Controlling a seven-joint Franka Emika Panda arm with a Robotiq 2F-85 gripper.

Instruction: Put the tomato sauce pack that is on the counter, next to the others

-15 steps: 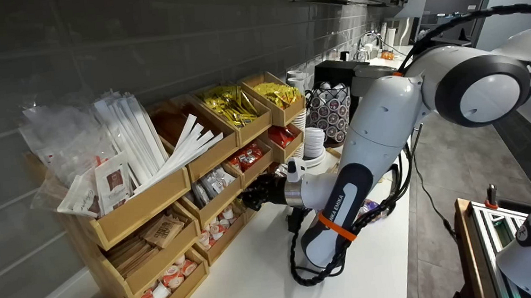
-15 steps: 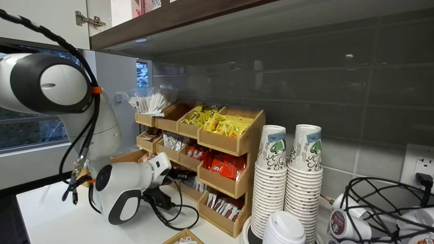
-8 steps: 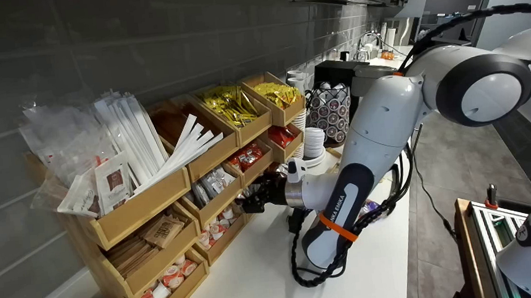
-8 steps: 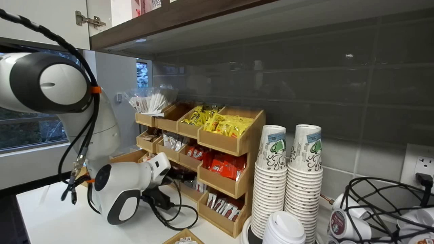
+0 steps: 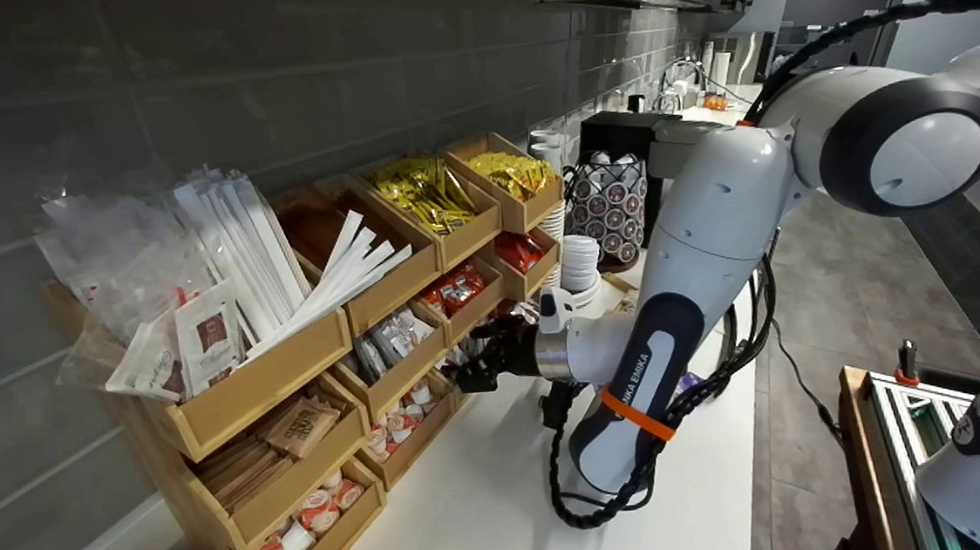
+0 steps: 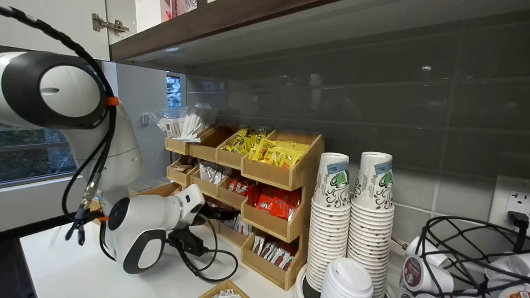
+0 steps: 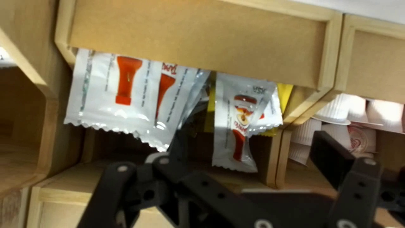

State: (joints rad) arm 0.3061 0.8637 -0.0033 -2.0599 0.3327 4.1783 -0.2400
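Note:
My gripper (image 7: 253, 147) stands open in front of a bottom-row bin, its fingers (image 7: 333, 160) spread wide. Between them, with a visible gap to the right finger, a white sachet printed with a red bottle tilts inside the bin; it looks to be the tomato sauce pack (image 7: 238, 129). The others (image 7: 117, 91), white with the same red print, lie in that bin to its left, close by the left finger. In an exterior view the dark gripper (image 5: 464, 357) shows at the bin front, above the white counter (image 5: 491, 511). The wrist mostly covers it in another exterior view.
Coffee creamer cups (image 7: 335, 126) fill the neighbouring bin behind a thin wooden wall. Wooden tiers hold yellow packets (image 6: 281, 153) and red packets (image 6: 273, 200) above. Stacked paper cups (image 6: 331, 223) stand beside the rack. Cables (image 6: 219, 265) hang near the wrist.
The fingers have spread apart. Over the last half second the gripper and arm have drawn back a little from the bins.

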